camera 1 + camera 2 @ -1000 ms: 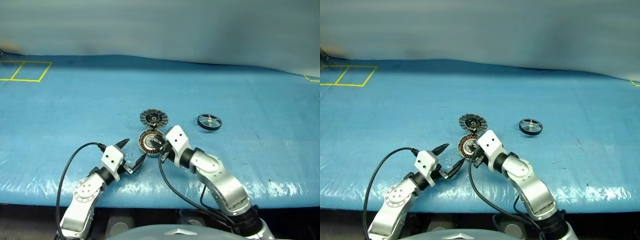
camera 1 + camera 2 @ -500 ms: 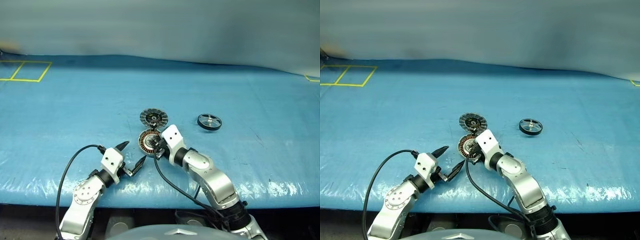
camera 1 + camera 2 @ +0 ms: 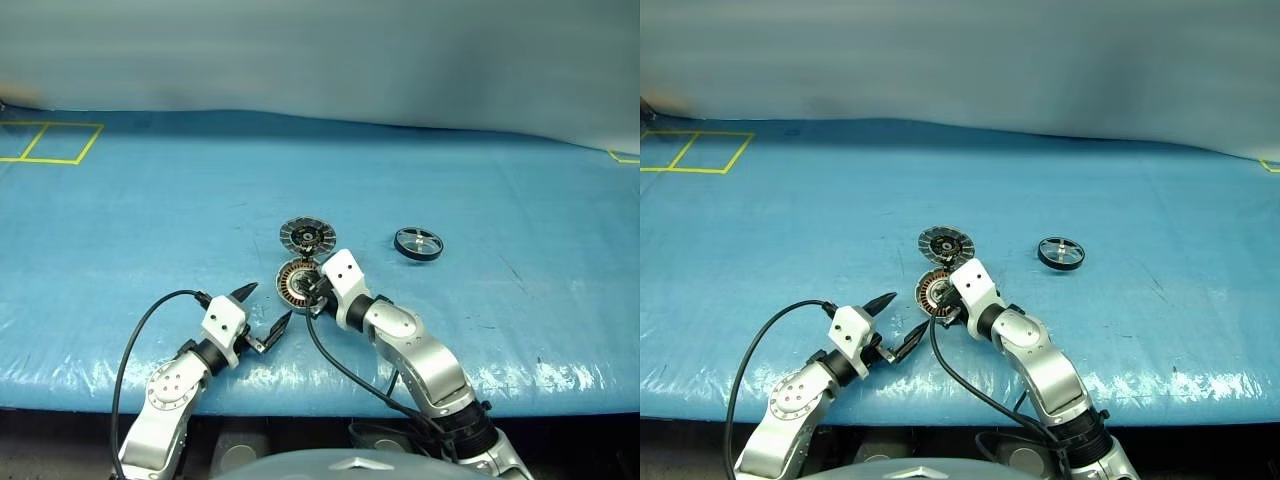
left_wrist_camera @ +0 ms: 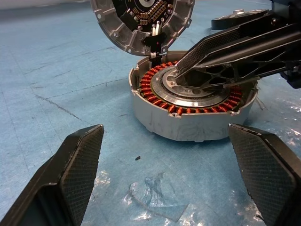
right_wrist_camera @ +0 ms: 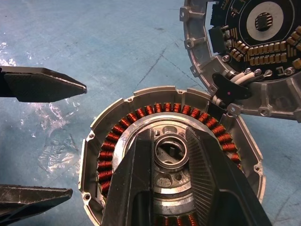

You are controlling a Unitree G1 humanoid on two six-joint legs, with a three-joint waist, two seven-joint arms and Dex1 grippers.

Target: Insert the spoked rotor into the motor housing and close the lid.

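The bench [image 3: 150, 210] is blue with yellow lines at its far left corner. The motor housing [image 5: 141, 141] is silver-grey, ringed with copper-red coils. The spoked rotor [image 3: 418, 244] is black.

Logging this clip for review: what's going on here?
The right gripper sits over the open motor housing, its fingers straddling the centre hub. The lid lies flipped open behind it. The spoked rotor sits untouched on the blue table to the right. The left gripper waits open nearby.
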